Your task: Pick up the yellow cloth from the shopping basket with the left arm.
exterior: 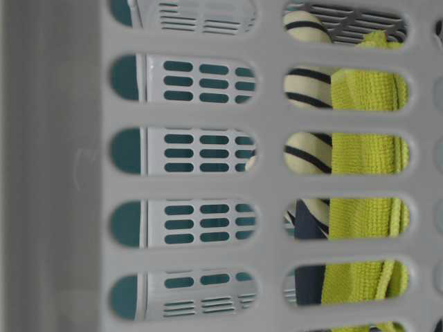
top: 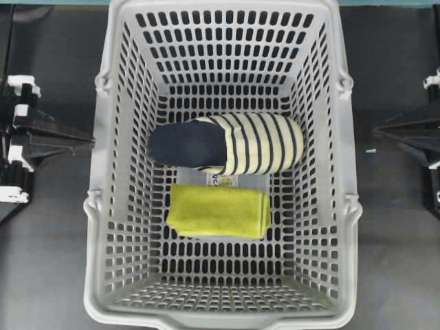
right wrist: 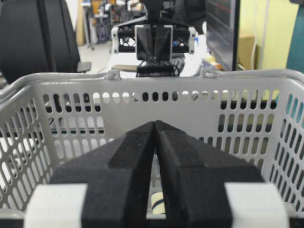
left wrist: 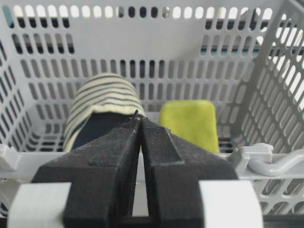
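The yellow cloth (top: pixel 219 212) lies folded flat on the floor of the light-grey shopping basket (top: pixel 96 206), just in front of a cream-and-navy striped slipper (top: pixel 227 144). In the left wrist view the cloth (left wrist: pixel 189 123) shows beyond my left gripper (left wrist: pixel 140 117), whose fingertips meet with nothing between them; it hovers outside the basket's near rim (left wrist: pixel 28 159). From overhead the left arm (top: pixel 41 137) sits left of the basket, apart from it. My right gripper (right wrist: pixel 155 123) is shut and empty, outside the opposite wall (right wrist: pixel 190 109). Through the slots the table-level view shows the cloth (exterior: pixel 367 180).
The slipper (left wrist: pixel 102 107) lies beside the cloth, to its left in the left wrist view. A white label (top: pixel 223 181) lies on the basket floor between them. Basket handles (left wrist: pixel 278 164) rest folded on the rim. Dark table (top: pixel 48 247) surrounds the basket.
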Motion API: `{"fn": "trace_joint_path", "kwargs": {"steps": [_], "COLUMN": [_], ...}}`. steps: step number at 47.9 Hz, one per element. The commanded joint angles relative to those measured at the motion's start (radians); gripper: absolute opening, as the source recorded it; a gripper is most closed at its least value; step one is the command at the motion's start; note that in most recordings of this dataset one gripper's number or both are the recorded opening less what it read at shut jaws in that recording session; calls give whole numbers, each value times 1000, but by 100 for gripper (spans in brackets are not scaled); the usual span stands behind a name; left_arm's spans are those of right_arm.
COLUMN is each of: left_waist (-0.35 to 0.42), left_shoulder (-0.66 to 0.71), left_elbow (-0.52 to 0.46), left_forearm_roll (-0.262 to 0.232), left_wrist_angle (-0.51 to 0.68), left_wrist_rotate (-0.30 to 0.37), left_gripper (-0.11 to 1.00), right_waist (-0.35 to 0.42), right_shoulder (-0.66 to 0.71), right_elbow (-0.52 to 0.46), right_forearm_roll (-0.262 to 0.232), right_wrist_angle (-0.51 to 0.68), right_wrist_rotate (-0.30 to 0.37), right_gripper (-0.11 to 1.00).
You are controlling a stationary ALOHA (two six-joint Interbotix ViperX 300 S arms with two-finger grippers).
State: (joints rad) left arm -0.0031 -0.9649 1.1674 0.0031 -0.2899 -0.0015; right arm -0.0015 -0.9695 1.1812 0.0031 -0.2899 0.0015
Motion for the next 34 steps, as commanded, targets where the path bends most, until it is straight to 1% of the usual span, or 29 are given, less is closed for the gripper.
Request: {"fn": "trace_joint_path", "kwargs": {"steps": [1, 2, 5, 9, 11, 21, 29, 31, 34], "left_waist": [-12, -12, -12, -15, -17, -28, -52, -58, -66], "left_shoulder": [6, 11, 35, 78, 110, 282, 433, 472, 531], "left_elbow": [-83, -100, -163, -253, -313, -545, -683, -712, -755], "left_forearm_roll": [40, 40, 40, 41, 40, 41, 41, 41, 41], "left_wrist_angle": [51, 72, 155, 290, 376, 689, 867, 900, 939], "left_wrist_rotate": [-17, -20, -21, -23, -20, -14, -6, -5, -3], "left_gripper": [6, 6, 0, 0, 0, 0, 0, 0, 1], "right_waist": [-6, -6, -6, -8, -9, -11, -9, -11, -11], "right_shoulder": [12, 12, 12, 14, 15, 14, 14, 14, 14], "right_elbow": [-20, -20, -21, -23, -25, -34, -41, -44, -44], "right_forearm_roll": [5, 9, 12, 12, 12, 12, 12, 12, 12], "right_wrist_angle": [-8, -5, 11, 41, 58, 135, 196, 202, 207], "right_wrist_rotate": [6, 6, 11, 14, 14, 15, 17, 17, 17], "right_gripper": [0, 0, 0, 0, 0, 0, 1, 3, 9]}}
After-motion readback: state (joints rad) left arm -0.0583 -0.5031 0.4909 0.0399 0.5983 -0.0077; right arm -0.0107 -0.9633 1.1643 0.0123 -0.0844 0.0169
